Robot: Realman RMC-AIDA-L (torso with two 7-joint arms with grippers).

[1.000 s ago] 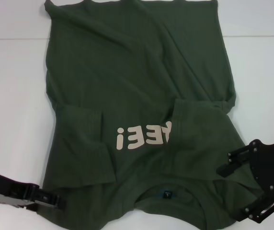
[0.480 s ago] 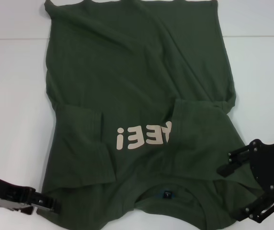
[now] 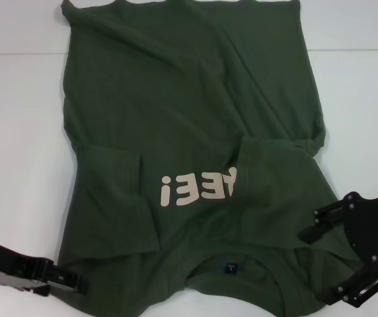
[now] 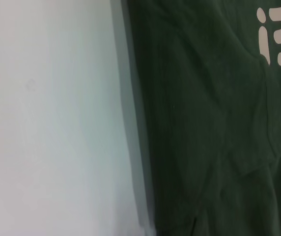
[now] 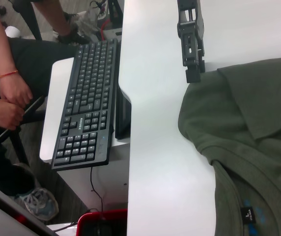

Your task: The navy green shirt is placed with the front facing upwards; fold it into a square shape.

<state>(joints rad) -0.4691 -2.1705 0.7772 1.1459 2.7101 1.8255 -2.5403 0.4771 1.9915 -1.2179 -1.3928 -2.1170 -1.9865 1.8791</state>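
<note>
The navy green shirt (image 3: pixel 189 99) lies flat on the white table (image 3: pixel 17 132), front up. Its collar with the dark neck label (image 3: pixel 230 269) is nearest me and its hem is at the far edge. Both short sleeves are folded inward beside the beige lettering (image 3: pixel 199 188). My left gripper (image 3: pixel 76 282) sits low at the near-left shoulder edge and touches the cloth; the right wrist view also shows this left gripper (image 5: pixel 193 73) at the shirt (image 5: pixel 248 137) edge. My right gripper (image 3: pixel 328 264) hovers open over the near-right shoulder. The left wrist view shows the shirt's (image 4: pixel 204 123) side edge.
In the right wrist view, beyond the table's left edge, a black keyboard (image 5: pixel 84 103) rests on a lower stand. A seated person (image 5: pixel 8 88) is beside it and a red object (image 5: pixel 101 223) lies below. Bare white table flanks the shirt on both sides.
My left gripper moved slightly back from the shirt's shoulder, then returned to its edge, a little lower than before. The right gripper and the shirt stayed still.
</note>
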